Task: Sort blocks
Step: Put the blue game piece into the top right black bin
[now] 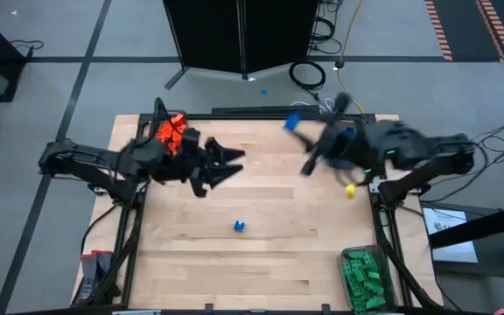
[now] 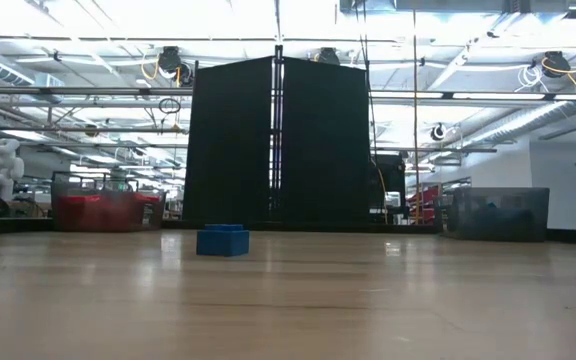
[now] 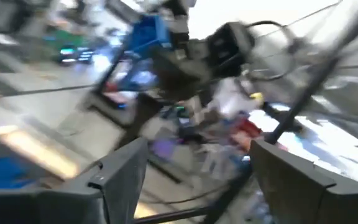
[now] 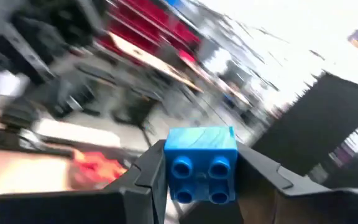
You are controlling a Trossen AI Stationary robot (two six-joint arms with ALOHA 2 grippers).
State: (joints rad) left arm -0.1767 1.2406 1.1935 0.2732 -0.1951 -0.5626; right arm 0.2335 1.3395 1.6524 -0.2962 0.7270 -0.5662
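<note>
Blue block (image 4: 201, 163) in raised right gripper (image 4: 202, 180)

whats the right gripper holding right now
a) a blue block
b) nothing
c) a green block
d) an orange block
a: in the right wrist view a blue block, studs facing the camera, sits clamped between the right gripper fingers.

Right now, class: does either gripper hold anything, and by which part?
The right gripper holds a blue block, its fingers pressed against two opposite side faces, studs facing the camera. The left gripper is open and holds nothing.
</note>
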